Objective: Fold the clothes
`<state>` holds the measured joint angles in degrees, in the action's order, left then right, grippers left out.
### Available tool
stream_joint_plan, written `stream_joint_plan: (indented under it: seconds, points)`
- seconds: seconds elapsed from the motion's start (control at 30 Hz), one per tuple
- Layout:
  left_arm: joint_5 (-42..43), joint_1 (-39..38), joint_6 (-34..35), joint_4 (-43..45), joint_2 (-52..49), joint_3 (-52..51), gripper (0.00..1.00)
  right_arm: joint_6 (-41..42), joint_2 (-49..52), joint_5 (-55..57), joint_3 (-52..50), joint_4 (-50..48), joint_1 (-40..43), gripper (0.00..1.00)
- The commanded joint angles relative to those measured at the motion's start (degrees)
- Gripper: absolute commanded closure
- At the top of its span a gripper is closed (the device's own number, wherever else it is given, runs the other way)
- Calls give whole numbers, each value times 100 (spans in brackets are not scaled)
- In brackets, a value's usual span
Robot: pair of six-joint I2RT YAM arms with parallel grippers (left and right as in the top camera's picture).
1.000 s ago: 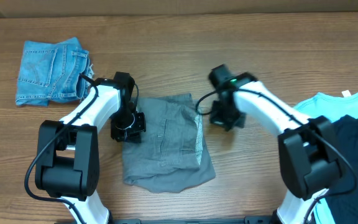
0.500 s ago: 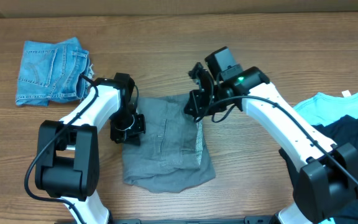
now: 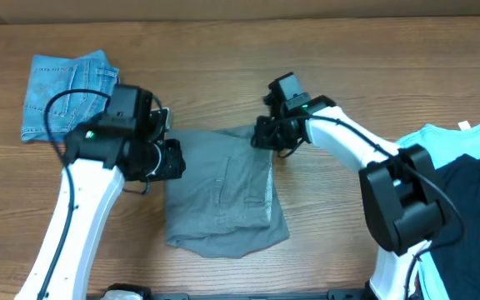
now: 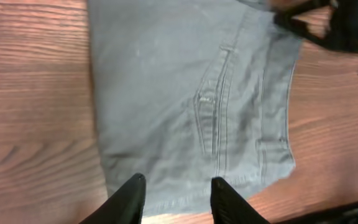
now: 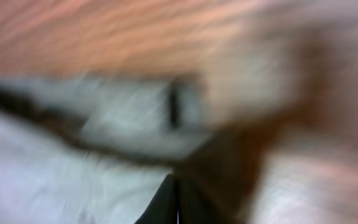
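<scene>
Wooden table point(image 3: 223, 58) with grey shorts point(image 3: 223, 192) lying mid-table. Left gripper point(image 4: 178, 182), fingers apart and empty, hovers over their left edge. Right gripper point(image 3: 261, 136), fingers together, sits at their top right corner; blur hides any pinch. Neat folding likely needs corners gripped, edges matched.

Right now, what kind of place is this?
Probably a robotics lab bench for laundry folding: left arm and right arm at a wooden table, grey shorts spread between them, denim shorts and a T-shirt at the sides.
</scene>
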<state>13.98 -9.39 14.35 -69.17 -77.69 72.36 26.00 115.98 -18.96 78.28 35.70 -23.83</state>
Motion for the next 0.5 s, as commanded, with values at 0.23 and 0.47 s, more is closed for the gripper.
stream_joint_plan:
  seconds: [0.23, 0.47]
  points:
    - [46, -476, -284, 116, 17, -442, 59, -166, 181, 428, 326, 466, 472, 96]
    - [-356, -863, 111, 680, 17, -1073, 58, -916, -850, 313, 1084, 2194, 549, 96]
